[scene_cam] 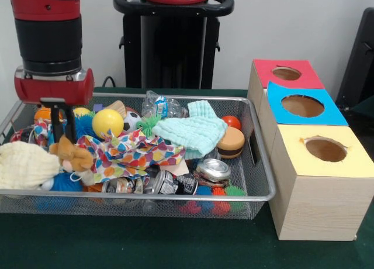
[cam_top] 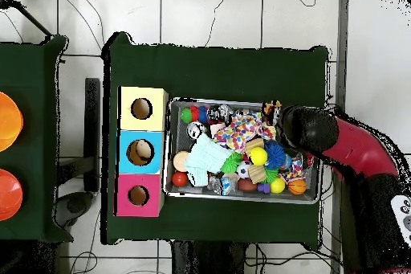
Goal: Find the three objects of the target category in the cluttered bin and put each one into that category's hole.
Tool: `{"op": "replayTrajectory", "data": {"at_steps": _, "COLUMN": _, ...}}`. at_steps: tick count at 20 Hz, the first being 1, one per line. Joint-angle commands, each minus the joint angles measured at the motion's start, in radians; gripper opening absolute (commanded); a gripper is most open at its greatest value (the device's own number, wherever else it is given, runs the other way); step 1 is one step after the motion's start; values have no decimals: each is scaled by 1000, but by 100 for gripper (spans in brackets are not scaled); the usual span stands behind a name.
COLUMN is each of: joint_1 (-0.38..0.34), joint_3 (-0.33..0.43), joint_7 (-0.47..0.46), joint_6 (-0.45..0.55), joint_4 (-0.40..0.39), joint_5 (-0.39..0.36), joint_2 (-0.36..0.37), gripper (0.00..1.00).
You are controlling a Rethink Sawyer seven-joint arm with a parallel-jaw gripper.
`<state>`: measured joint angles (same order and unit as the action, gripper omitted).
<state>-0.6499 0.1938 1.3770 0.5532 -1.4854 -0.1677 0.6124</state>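
A dark green desk (scene_cam: 146, 245) carries everything. Beside it stands a second green desk (cam_top: 32, 138) with two orange bowls (cam_top: 8, 126) on it. White tiled floor (cam_top: 209, 14) lies around them.

The bin (scene_cam: 260, 164) is silver wire mesh with a smooth, shiny metal rim. The three boxes (scene_cam: 315, 204) look like pale wood-grain board, matt, each topped with coloured paper: red (scene_cam: 286, 75), blue (scene_cam: 304, 107) and yellow (scene_cam: 324, 151), the yellow hole's edge torn rough. In the bin, a mint washcloth (scene_cam: 190, 131) is soft knitted cloth, the dotted fabric (scene_cam: 131, 154) thin printed cloth, the yellow ball (scene_cam: 107, 122) glossy plastic, and the crushed can (scene_cam: 214, 169) shiny metal. The table cover (scene_cam: 146, 245) is matt dark green felt.
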Motion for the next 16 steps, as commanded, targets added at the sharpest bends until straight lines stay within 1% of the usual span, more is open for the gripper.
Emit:
{"op": "replayTrajectory", "data": {"at_steps": 1, "joint_1": 15, "joint_3": 22, "joint_7": 38, "joint_6": 125, "joint_4": -93, "joint_5": -4, "joint_2": 103, "gripper": 0}}
{"op": "replayTrajectory", "data": {"at_steps": 6, "joint_1": 6, "joint_3": 28, "joint_7": 27, "joint_6": 152, "joint_4": -90, "joint_5": 4, "joint_2": 115, "gripper": 0}}
{"op": "replayTrajectory", "data": {"at_steps": 12, "joint_1": -1, "joint_3": 39, "joint_7": 12, "joint_6": 162, "joint_4": -76, "joint_5": -5, "joint_2": 99, "gripper": 0}}
{"op": "replayTrajectory", "data": {"at_steps": 16, "joint_1": 4, "joint_3": 39, "joint_7": 20, "joint_6": 154, "joint_4": -97, "joint_5": -5, "joint_2": 113, "gripper": 0}}
